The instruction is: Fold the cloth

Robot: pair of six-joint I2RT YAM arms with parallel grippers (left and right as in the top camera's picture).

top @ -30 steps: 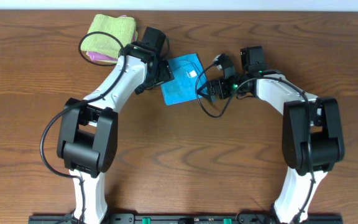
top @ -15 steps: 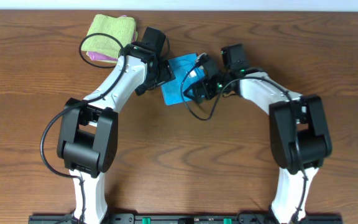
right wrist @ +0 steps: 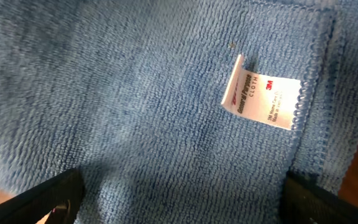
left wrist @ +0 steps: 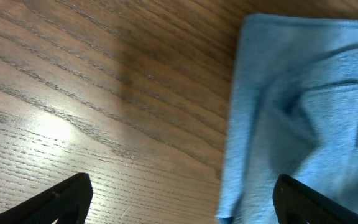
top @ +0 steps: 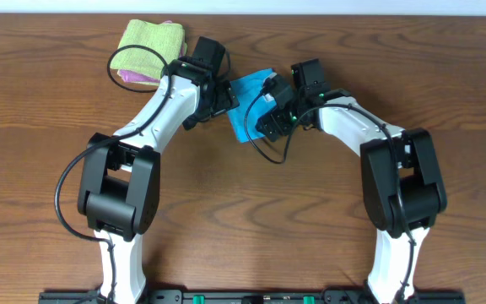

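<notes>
Open table (top: 310, 203) on near side, far edge close; the cloth (top: 243, 89) bunched, long axis slanting far-to-near, between left gripper (left wrist: 185, 198) and right gripper (right wrist: 179, 196), both spread wide.

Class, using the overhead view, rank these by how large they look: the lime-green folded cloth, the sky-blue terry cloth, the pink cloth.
1. Lime-green folded cloth.
2. Sky-blue terry cloth, partly covered, so first and second are unsure.
3. Pink cloth, only a sliver showing.

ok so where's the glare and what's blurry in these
Left wrist: pale glare on the table, the cloth soft. Right wrist: the white tag fairly crisp, weave blurring toward the lower left. Overhead: even light, no strong glare.
</notes>
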